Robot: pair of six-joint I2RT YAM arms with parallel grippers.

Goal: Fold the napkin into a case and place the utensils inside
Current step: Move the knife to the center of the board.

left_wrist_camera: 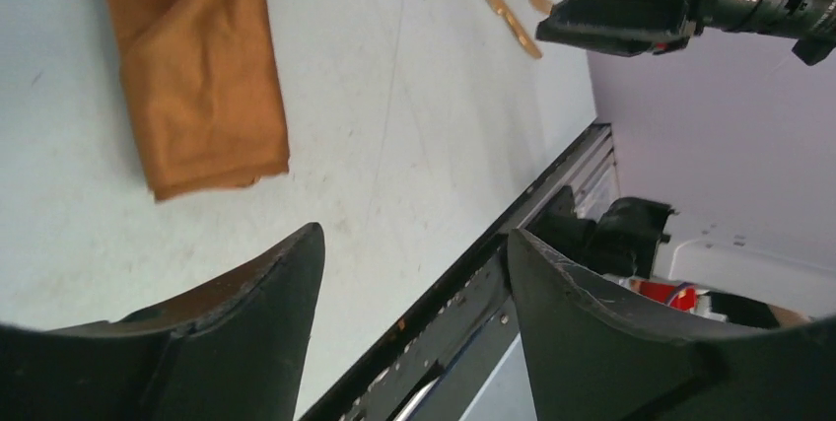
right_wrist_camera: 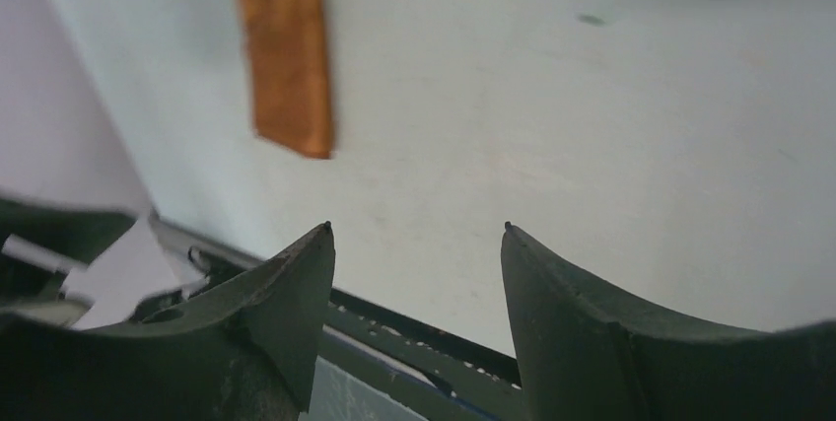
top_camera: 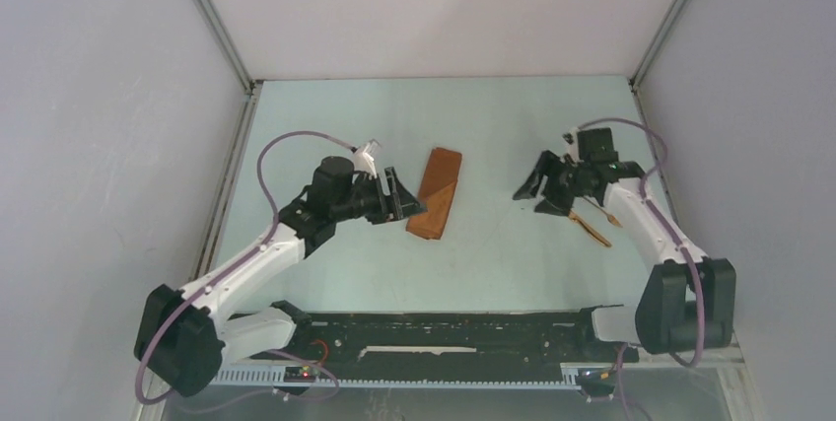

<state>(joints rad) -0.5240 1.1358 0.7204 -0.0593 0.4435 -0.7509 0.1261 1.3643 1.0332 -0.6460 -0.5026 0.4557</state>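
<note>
The rust-orange napkin (top_camera: 437,192) lies flat mid-table, folded into a narrow case with a diagonal flap edge; it also shows in the left wrist view (left_wrist_camera: 197,76) and the right wrist view (right_wrist_camera: 286,46). My left gripper (top_camera: 406,196) hovers just left of its near end, open and empty (left_wrist_camera: 414,244). Two thin golden utensils (top_camera: 592,222) lie side by side on the table at the right (left_wrist_camera: 498,2). My right gripper (top_camera: 532,199) stands open just left of them, holding nothing (right_wrist_camera: 416,229).
A black rail (top_camera: 444,327) runs along the near table edge between the arm bases. Pale enclosure walls (top_camera: 118,96) close in the left, right and far sides. Bare table (top_camera: 493,234) lies between the napkin and the right gripper.
</note>
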